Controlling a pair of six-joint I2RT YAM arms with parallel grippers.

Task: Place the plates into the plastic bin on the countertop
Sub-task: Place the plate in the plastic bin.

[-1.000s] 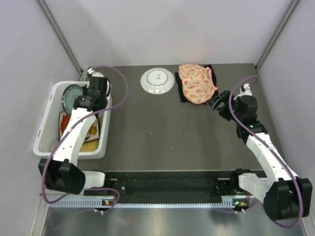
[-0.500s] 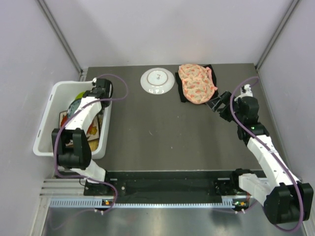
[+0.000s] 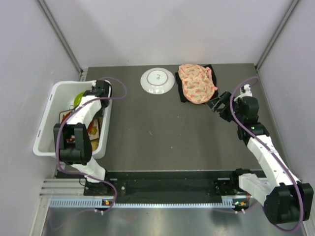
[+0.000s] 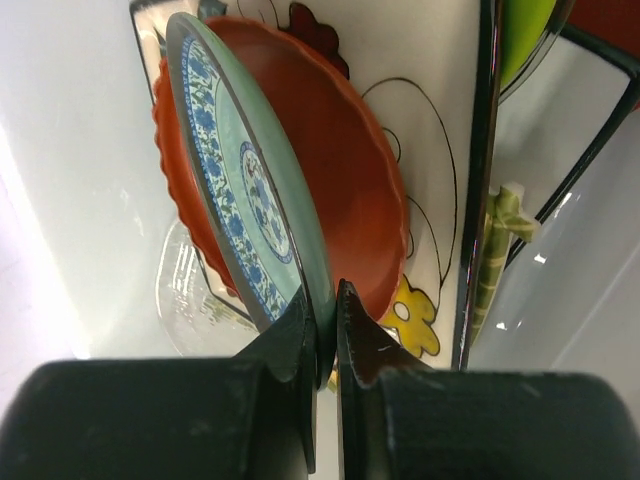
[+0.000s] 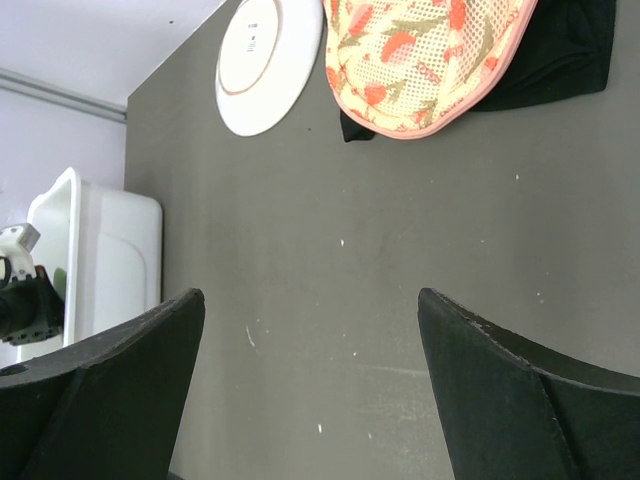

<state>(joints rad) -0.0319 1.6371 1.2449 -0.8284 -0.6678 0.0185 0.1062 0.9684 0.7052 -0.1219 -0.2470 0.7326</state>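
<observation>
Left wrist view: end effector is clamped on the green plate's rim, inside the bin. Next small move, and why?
Probably open the left end effector and release. It pinches the rim of the pale green plate with blue pattern, which sits tilted and seems to lean on the red plate, already inside the white bin. No further carrying looks needed.

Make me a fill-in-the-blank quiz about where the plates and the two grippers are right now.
The left gripper pinches the blue-patterned plate, in front of the red plate, inside the plastic ___.
The right gripper hovers with its jaws ___.
The white plate lies on the ___ beside the floral fabric.
Missing: bin, open, countertop.
</observation>
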